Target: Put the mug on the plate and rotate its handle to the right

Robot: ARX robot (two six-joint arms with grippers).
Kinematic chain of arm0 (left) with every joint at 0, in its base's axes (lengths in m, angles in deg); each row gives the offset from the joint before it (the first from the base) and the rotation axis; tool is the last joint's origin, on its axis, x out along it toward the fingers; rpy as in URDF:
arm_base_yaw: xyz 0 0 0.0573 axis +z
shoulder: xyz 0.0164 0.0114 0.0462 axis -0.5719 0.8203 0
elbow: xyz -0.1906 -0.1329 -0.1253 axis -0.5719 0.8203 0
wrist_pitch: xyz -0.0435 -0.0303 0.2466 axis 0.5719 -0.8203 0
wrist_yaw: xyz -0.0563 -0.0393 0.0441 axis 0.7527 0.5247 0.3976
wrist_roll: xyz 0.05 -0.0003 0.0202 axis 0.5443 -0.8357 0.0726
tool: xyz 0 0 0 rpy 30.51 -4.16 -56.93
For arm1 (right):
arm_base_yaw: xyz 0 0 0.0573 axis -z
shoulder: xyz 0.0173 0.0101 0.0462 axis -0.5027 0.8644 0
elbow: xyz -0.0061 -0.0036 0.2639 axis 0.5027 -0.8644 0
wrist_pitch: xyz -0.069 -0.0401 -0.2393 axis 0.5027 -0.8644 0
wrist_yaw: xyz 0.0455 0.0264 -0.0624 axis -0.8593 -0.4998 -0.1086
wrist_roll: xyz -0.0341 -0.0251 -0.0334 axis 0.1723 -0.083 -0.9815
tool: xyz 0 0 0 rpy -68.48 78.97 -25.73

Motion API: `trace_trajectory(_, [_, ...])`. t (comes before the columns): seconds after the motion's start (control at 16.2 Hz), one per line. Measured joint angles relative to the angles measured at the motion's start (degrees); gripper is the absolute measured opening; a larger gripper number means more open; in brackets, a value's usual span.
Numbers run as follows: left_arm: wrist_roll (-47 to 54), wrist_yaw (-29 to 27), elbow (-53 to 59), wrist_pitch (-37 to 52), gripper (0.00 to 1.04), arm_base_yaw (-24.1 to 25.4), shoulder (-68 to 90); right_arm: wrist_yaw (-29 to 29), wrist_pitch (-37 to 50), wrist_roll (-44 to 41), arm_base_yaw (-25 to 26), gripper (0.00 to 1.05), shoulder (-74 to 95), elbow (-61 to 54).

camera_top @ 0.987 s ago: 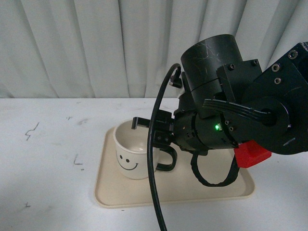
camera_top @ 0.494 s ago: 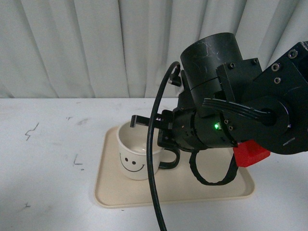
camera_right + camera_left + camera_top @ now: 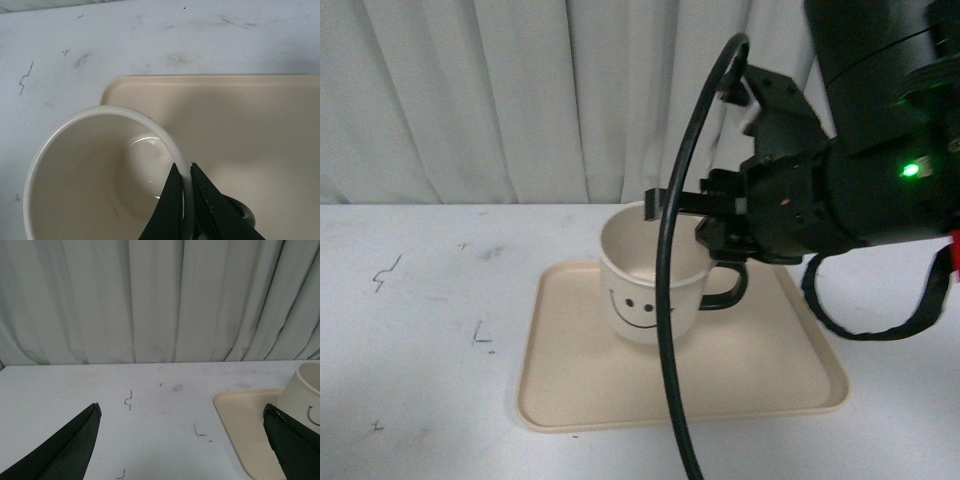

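The right gripper [image 3: 184, 168] pinches the rim of the cream-white enamel-style smiley mug [image 3: 635, 282], jaws nearly closed: 1 finger inside, 1 outside. The glossy black loop handle [image 3: 741, 289] lies just beyond the outer finger, pointing right. The mug hangs tilted below the jaws, over the flat beige plastic plate [image 3: 760, 362]. The left gripper [image 3: 181, 409] stands spread wide, empty, farther off.

The front view looked forward and slightly down from the robot's body across the desk [image 3: 420, 330] to the curtain [image 3: 520, 100], with the right arm [image 3: 860, 150] close before the lens. The left wrist view sat low over the desk, also facing the curtain, its own fingers [image 3: 65, 450] in the corners. The right wrist view looked steeply down, very near the mug [image 3: 90, 165]. All three shared mug and plate [image 3: 240, 115].
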Motion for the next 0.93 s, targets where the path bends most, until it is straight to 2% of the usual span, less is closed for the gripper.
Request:
trace_trajectory(0.12, [0.0,0.0,0.0,0.0,0.98,0.0,0.0,-5.2,-4.0,-15.3,11.5,0.03,-2.1,-2.1])
trace_trajectory(0.31, [0.0,0.0,0.0,0.0,0.98,0.0,0.0,-8.1,-4.0,-19.9,16.8,0.03,-1.2,-1.5])
trace_trajectory(0.68, [0.0,0.0,0.0,0.0,0.98,0.0,0.0,-13.6,-0.7,-21.4,19.4,0.03,1.4,-0.2])
trace_trajectory(0.93, [0.0,0.0,0.0,0.0,0.98,0.0,0.0,-14.9,-0.8,-21.5,19.7,0.03,4.3,1.4])
